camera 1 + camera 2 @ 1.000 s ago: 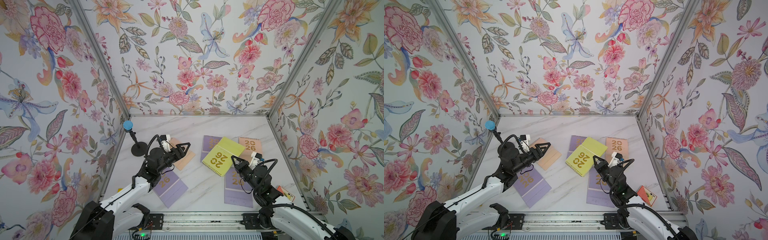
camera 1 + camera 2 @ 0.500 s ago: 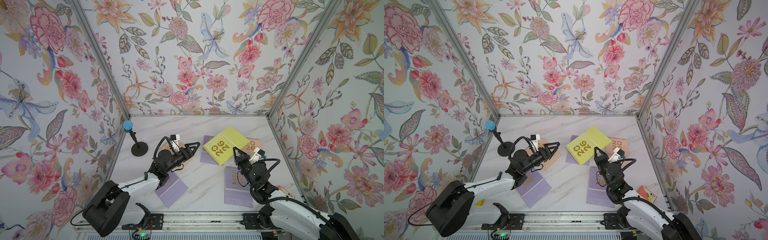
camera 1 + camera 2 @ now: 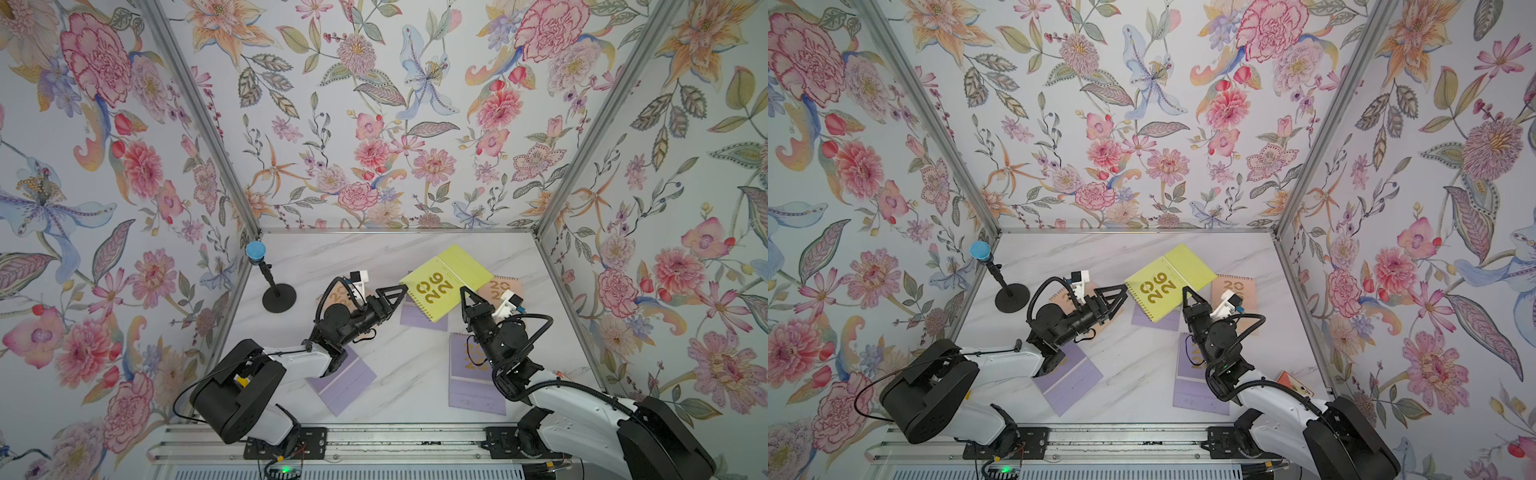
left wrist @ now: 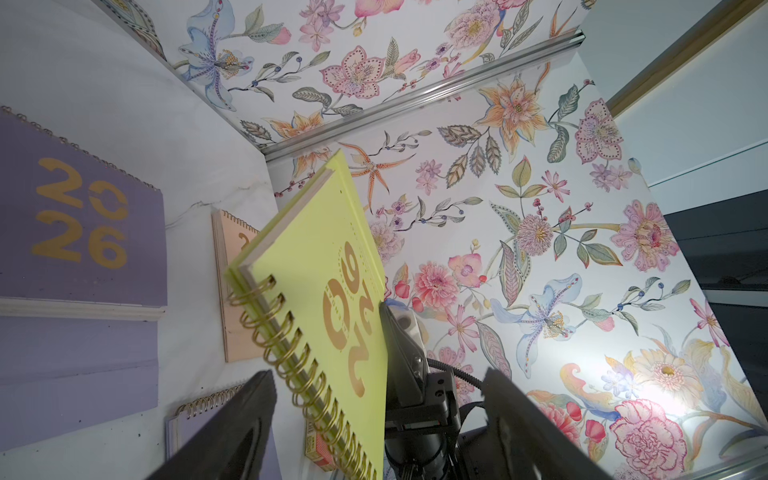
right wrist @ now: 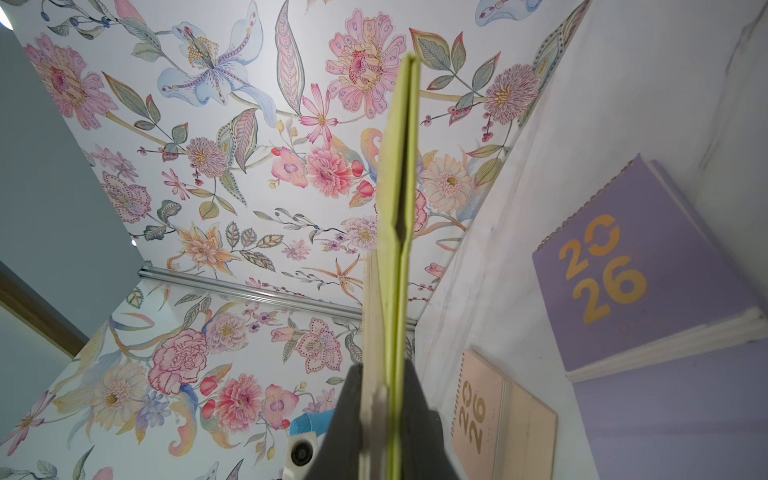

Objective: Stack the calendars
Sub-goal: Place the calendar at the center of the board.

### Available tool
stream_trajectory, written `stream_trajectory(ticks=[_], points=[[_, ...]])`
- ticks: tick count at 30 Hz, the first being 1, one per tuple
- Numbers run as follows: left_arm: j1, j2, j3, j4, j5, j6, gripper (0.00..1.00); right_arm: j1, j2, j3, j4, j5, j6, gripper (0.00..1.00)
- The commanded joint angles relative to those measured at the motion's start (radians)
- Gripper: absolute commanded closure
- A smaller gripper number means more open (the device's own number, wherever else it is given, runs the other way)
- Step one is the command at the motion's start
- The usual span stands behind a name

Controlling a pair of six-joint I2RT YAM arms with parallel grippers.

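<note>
Now we hold the yellow-green calendar (image 3: 446, 282) tilted above the surface (image 3: 399, 374), our right hand (image 3: 464, 296) clamped on its edge (gold spiral toward our left hand (image 3: 395, 296)). That left hand is spread apart, the spiral edge between its fingers (image 4: 232, 432).

The lifted calendar (image 3: 446, 282) hangs mid-frame over a flat calendar (image 3: 415, 321) (partly hidden); the stand (image 3: 279, 297) sits at left.

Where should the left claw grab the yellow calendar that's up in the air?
Probably by its spiral-bound edge, one finger on each flat face, coming from the left gripper's side. The right gripper pinches another edge and holds the yellow calendar tilted in the air, leaving that coil edge free.
</note>
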Motion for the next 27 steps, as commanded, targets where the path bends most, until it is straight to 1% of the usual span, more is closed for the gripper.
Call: stream_trajectory(ticks=[1, 5, 6, 9, 11, 14, 18, 20, 22, 24, 26, 27], points=[[-0.015, 0.019, 0.027, 0.104, 0.008, -0.035, 0.19, 0.006, 0.001, 0.061, 0.136, 0.008, 0.027, 1.00], [-0.024, 0.047, 0.047, 0.123, 0.010, -0.043, 0.19, 0.005, 0.025, 0.065, 0.173, 0.009, 0.029, 1.00], [-0.028, 0.055, 0.054, 0.131, 0.010, -0.047, 0.20, 0.035, 0.034, 0.067, 0.186, 0.008, 0.030, 1.00], [-0.034, 0.081, 0.071, 0.152, 0.013, -0.057, 0.22, 0.043, 0.055, 0.074, 0.205, 0.000, 0.031, 1.00], [-0.036, 0.106, 0.083, 0.162, 0.014, -0.060, 0.25, 0.049, 0.067, 0.073, 0.217, 0.003, 0.030, 1.00], [-0.037, 0.115, 0.094, 0.176, 0.014, -0.061, 0.32, 0.060, 0.081, 0.071, 0.235, 0.010, 0.028, 1.00], [-0.041, 0.121, 0.102, 0.180, 0.013, -0.065, 0.47, 0.074, 0.103, 0.064, 0.271, 0.030, 0.026, 1.00], [-0.041, 0.124, 0.101, 0.188, 0.011, -0.068, 0.57, 0.080, 0.110, 0.062, 0.280, 0.034, 0.024, 1.00], [-0.040, 0.127, 0.098, 0.194, 0.007, -0.070, 0.70, 0.086, 0.113, 0.060, 0.281, 0.039, 0.020, 1.00], [-0.040, 0.130, 0.101, 0.194, 0.007, -0.068, 0.79, 0.091, 0.113, 0.056, 0.285, 0.043, 0.017, 1.00], [-0.040, 0.134, 0.101, 0.197, 0.006, -0.068, 0.86, 0.094, 0.112, 0.051, 0.288, 0.044, 0.011, 1.00], [-0.041, 0.136, 0.100, 0.199, 0.006, -0.068, 0.89, 0.096, 0.110, 0.046, 0.290, 0.045, 0.007, 0.97]])
